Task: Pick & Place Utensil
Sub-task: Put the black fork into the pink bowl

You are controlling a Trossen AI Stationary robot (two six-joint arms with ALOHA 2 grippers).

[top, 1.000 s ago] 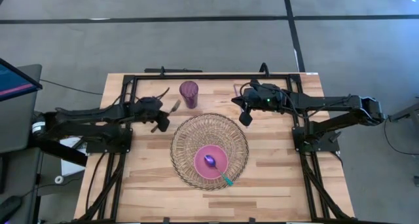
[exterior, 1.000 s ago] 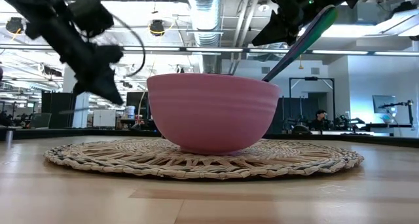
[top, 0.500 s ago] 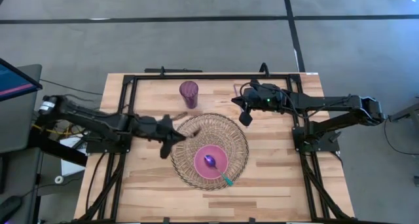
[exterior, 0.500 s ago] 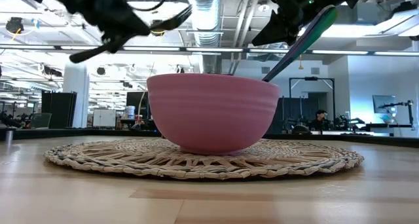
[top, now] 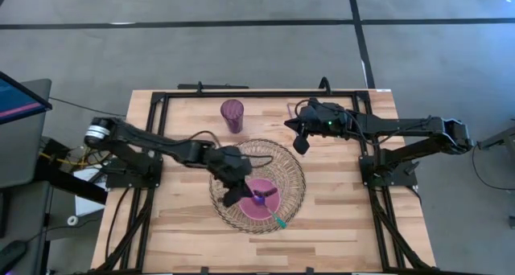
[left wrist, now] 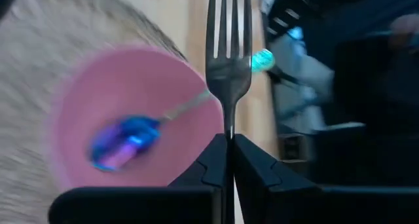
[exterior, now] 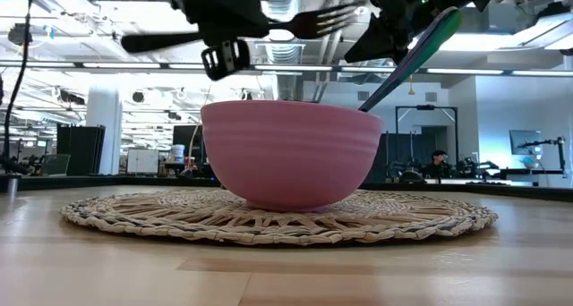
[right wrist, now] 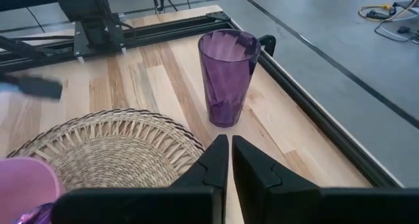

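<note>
**High view: fork held over the pink bowl**

High up, on our left, we see the left arm stretched across the woven mat [top: 286, 158], its left gripper [top: 238, 191] at the near-left edge of the pink bowl [top: 269, 201]. From above, the fork's head shows dark against the pink bowl. The left wrist view shows the grip: the fingers are pinched on the fork [left wrist: 228, 60] handle, tines pointing out over the bowl's rim. Inside the bowl lies a spoon [left wrist: 124, 137] with an iridescent blue head and a teal handle tip that pokes past the rim; motion blur smears the bowl and mat there.

From table height the fork [exterior: 313, 21] hangs level above the bowl [exterior: 287, 154], clear of the rim, and the bowl's wall hides the spoon's head.

Further back, the purple cup [top: 232, 114] stands upright on the bare wood behind the mat. The right gripper [top: 301, 140] hovers beyond the mat's far-right edge, and its fingers [right wrist: 251, 168] are pressed together on nothing, as the right wrist view shows.
</note>
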